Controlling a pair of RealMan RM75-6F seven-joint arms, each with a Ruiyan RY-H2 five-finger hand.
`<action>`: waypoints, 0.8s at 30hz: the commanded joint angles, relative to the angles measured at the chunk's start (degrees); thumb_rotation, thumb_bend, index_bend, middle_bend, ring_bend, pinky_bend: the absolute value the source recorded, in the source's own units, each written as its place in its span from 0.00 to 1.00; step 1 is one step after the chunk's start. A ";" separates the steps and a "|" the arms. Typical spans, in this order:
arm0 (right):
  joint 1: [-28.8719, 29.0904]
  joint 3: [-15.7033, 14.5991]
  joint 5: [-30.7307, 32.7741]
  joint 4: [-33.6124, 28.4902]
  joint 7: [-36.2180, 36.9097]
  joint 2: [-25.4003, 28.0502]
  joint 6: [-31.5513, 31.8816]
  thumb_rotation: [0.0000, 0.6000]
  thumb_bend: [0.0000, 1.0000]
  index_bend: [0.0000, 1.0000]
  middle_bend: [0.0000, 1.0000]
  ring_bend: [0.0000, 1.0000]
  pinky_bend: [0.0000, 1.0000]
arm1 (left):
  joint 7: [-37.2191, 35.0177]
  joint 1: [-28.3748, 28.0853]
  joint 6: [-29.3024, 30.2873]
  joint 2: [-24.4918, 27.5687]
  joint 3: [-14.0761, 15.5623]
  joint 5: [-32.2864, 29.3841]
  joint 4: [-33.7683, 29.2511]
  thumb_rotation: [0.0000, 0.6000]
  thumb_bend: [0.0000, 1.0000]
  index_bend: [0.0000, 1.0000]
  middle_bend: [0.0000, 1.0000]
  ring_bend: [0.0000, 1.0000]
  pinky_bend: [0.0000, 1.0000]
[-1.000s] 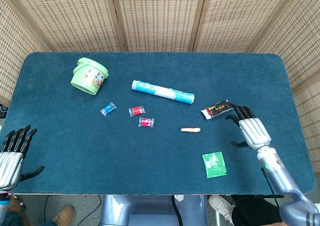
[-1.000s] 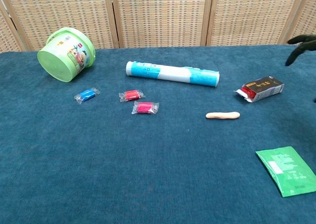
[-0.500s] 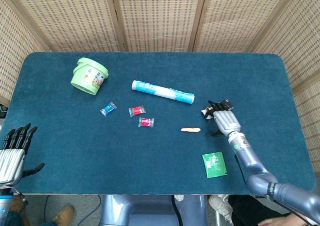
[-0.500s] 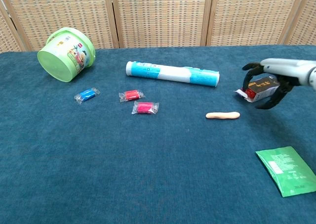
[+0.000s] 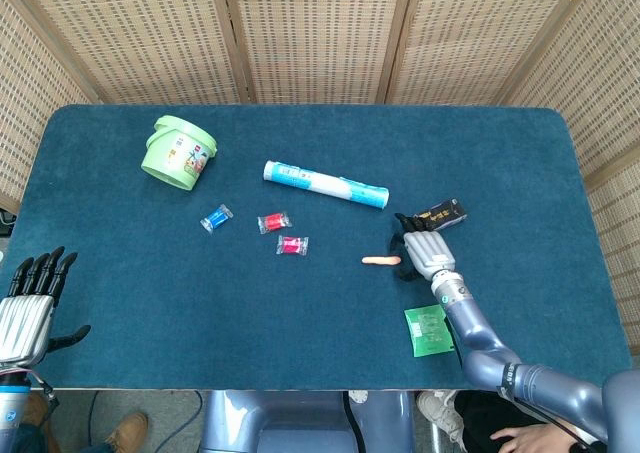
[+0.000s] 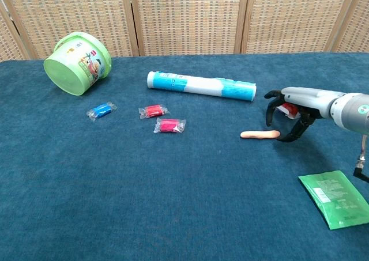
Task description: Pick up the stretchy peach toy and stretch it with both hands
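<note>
The peach toy point(image 5: 380, 261) point(image 6: 260, 135) is a thin peach stick that lies flat on the blue table, right of centre. My right hand point(image 5: 420, 248) point(image 6: 288, 113) hovers just to the right of the toy's right end, fingers spread and curved downward, holding nothing. Its fingertips are close to the toy but appear apart from it. My left hand point(image 5: 30, 303) stays at the table's near left corner with its fingers straight and empty; it is not seen in the chest view.
A black snack packet point(image 5: 443, 214) lies behind the right hand. A green sachet point(image 5: 428, 331) point(image 6: 338, 197) sits near the front edge. A blue-white tube point(image 5: 325, 184), red candies point(image 5: 293, 244), a blue candy point(image 5: 215, 218) and a green bucket point(image 5: 178, 153) lie to the left.
My right hand has moved left from beyond the snack packet, past it, to the right end of the peach toy. The left hand barely shifted.
</note>
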 commanded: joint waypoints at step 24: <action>1.93 -0.30 1.26 4.11 -0.72 -4.52 0.95 1.00 0.46 0.50 0.00 0.00 0.00 | -0.42 -0.10 0.16 0.00 0.16 -0.83 0.41 1.00 0.00 0.00 0.00 0.00 0.00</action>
